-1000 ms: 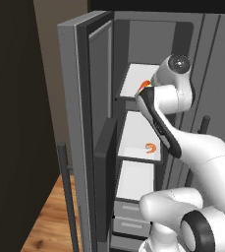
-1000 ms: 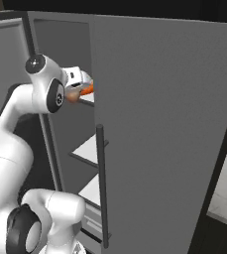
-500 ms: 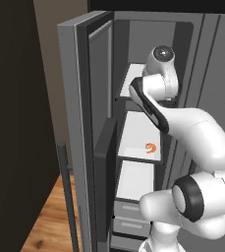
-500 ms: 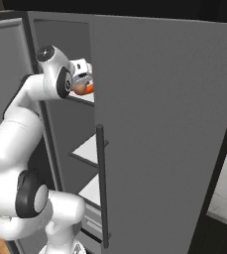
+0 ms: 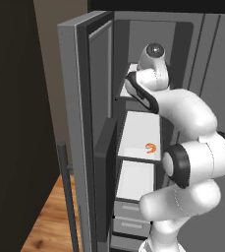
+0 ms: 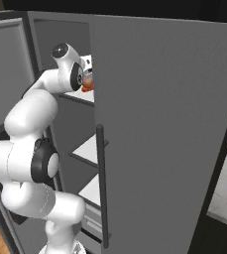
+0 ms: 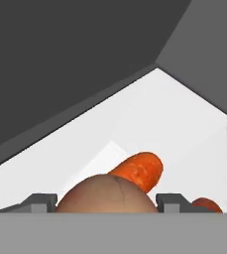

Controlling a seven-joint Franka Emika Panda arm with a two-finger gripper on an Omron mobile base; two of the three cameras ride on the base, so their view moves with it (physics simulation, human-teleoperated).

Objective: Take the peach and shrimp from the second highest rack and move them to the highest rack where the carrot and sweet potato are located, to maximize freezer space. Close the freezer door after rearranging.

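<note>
A: What is seen from the left base view that is missed from the other side?

B: The freezer's white racks (image 5: 141, 133) are laid out one above another, and the shrimp (image 5: 151, 147), a small orange curl, is seen lying on the second highest rack. The highest rack is largely covered by the white arm (image 5: 182, 108), so its contents cannot be made out there.

A: And from the right base view?

B: The closed right-hand door (image 6: 159, 129) takes up most of the frame. At its left edge, level with the highest rack, the peach (image 6: 86, 79) is glimpsed as a brownish round shape against the hand, with a bit of orange just below it. The rest of the hand is cut off by the door.

A: What is added by the hand view?

B: The peach (image 7: 107, 194) is shown close up, low in the frame, set between the two grey fingertips (image 7: 35, 202) of the gripper (image 7: 106, 204). Just behind it the carrot (image 7: 137, 171) is seen lying on the white floor of the highest rack (image 7: 174, 124). A second orange object is cut off at the lower right and cannot be identified.

A: How is the claw set?

B: The jaws are spread wide with the peach grasped between them. Whether the peach rests on the rack cannot be told.
</note>
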